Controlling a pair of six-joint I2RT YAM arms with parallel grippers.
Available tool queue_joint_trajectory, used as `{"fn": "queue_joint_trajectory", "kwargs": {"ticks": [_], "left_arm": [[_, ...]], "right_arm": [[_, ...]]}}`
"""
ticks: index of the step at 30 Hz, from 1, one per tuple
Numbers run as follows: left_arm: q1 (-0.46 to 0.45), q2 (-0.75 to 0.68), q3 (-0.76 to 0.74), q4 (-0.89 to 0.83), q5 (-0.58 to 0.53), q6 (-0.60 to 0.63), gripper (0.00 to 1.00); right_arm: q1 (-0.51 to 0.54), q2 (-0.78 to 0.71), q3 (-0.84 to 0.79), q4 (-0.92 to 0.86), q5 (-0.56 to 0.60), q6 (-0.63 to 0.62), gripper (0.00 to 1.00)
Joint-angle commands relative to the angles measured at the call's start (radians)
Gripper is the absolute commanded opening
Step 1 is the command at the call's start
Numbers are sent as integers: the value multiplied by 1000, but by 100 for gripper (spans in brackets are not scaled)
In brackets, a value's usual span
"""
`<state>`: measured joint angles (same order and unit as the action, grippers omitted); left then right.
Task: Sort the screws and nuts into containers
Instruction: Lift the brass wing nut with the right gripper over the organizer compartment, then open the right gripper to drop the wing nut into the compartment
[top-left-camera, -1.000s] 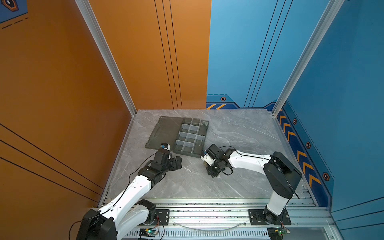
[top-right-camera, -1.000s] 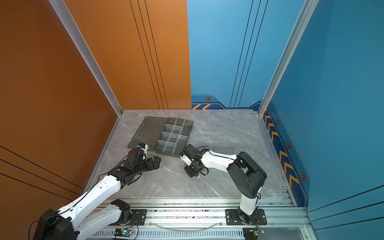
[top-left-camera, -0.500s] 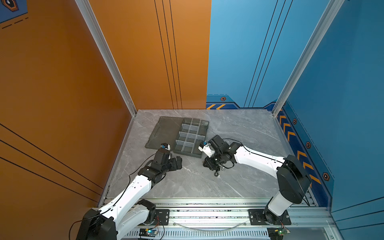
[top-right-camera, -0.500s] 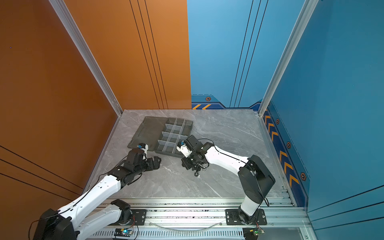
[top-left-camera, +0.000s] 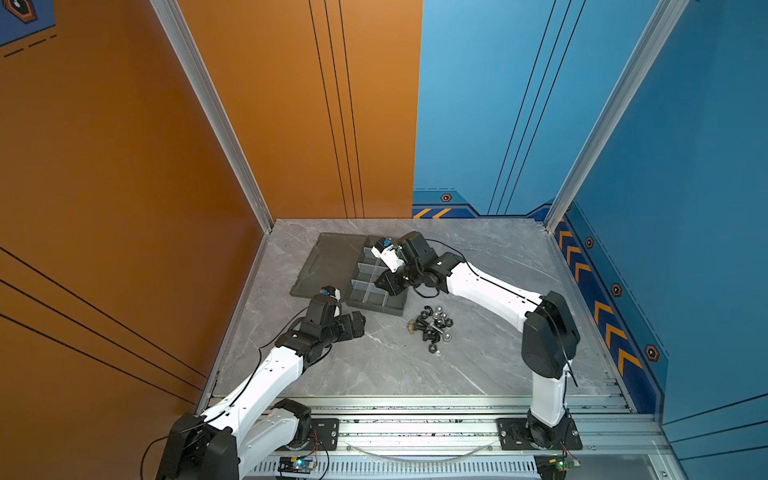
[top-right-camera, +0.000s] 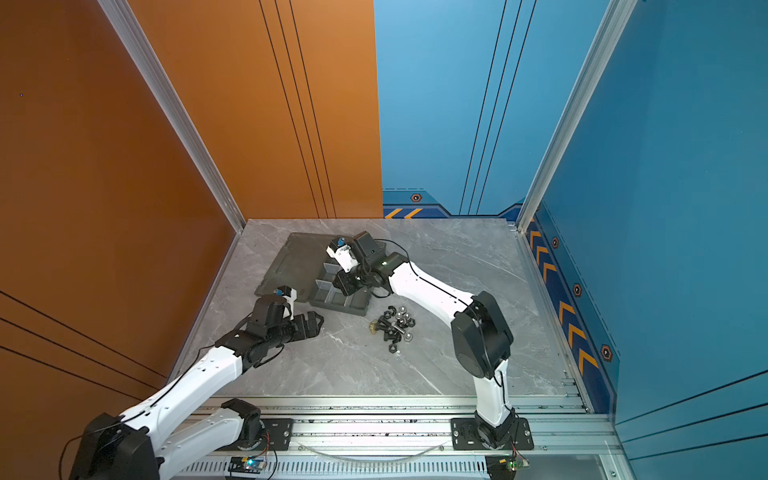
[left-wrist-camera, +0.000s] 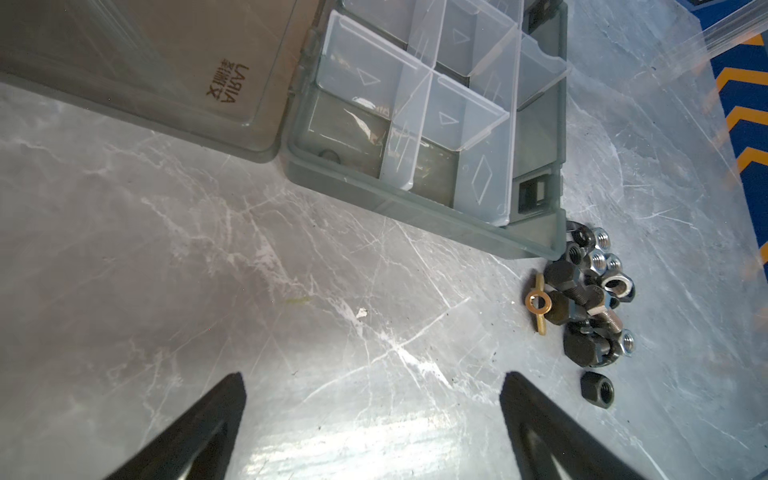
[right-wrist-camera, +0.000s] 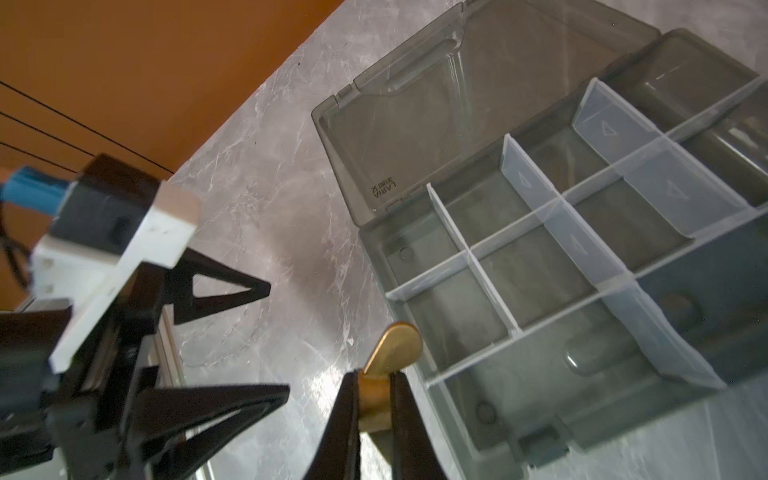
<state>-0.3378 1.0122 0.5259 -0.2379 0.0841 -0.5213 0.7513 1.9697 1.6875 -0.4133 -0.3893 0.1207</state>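
**Item 1. Organizer tray** (top-left-camera: 375, 308): dark grey plastic, with translucent dividers marking off rectangular cells (right-wrist-camera: 536, 270). It sits left of centre, toward the far side of the grey marble tabletop (top-left-camera: 374, 374). Its flat lid (top-left-camera: 328, 266) lies open on the table, hinged along the tray's left side. Printed lettering on the lid shows in both wrist views.

**Item 2. Right gripper** (right-wrist-camera: 375, 378): jaws nearly together, pinching the body of a brass wing nut (right-wrist-camera: 397, 343). One wing sticks out past the fingertips. In both top views this gripper (top-left-camera: 384, 284) hangs over the right half of the tray. Which cell lies beneath it cannot be told.

**Item 3. Left gripper** (left-wrist-camera: 372, 378): fingers spread wide, with only bare tabletop showing between them. In both top views it (top-left-camera: 355, 326) is just near-left of the tray's near edge, apart from it, pointing right.

**Item 4. Pile of screws and nuts** (top-left-camera: 434, 326): on the tabletop, just beside the tray's near right corner. Contents seen in the left wrist view:
- black hex-head screws (left-wrist-camera: 563, 275)
- one silver screw (left-wrist-camera: 607, 319)
- silver hex nuts (left-wrist-camera: 618, 285)
- black nuts (left-wrist-camera: 582, 237)
- a second brass wing nut (left-wrist-camera: 539, 303), on the pile's left edge

**Item 5. Lone black nut** (left-wrist-camera: 597, 388): lies by itself just on the near side of the pile.
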Motion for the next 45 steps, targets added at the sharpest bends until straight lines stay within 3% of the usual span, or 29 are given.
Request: {"fn": "queue_joint_trajectory", "kwargs": {"ticks": [1,10,19,21,24,27,31,37,41,45], "left_arm": [[10,-6,27,-20,48,-2,98],[15,-18,17,-15,55,-6,98],[17,-14,16,-15,52,-4,98],[19,-11,16,-14,53,-5,98],[20,-5,17,-9,55,-5,98],[19,0,25,-15,52,-9,98],[18,0,33,-26,52,-8,98],[19,-11,19,-18,46,-12,98],[19,-6,25,-33,32,-7,98],[19,-3,30,-31,34,-5,98]], "right_arm": [[-6,79,85,13,15,20,0],[-7,277,243,-49,47,35,0],[-10,302,227,-73,68,28,3],[-10,300,224,-80,68,27,7],[-9,301,221,-95,69,25,24],[-10,292,220,-103,71,27,34],[-13,257,205,-110,72,16,40],[-15,112,115,-112,75,18,42],[-27,-28,-9,-115,-18,68,44],[-30,-127,-103,-158,-26,89,47]]}}
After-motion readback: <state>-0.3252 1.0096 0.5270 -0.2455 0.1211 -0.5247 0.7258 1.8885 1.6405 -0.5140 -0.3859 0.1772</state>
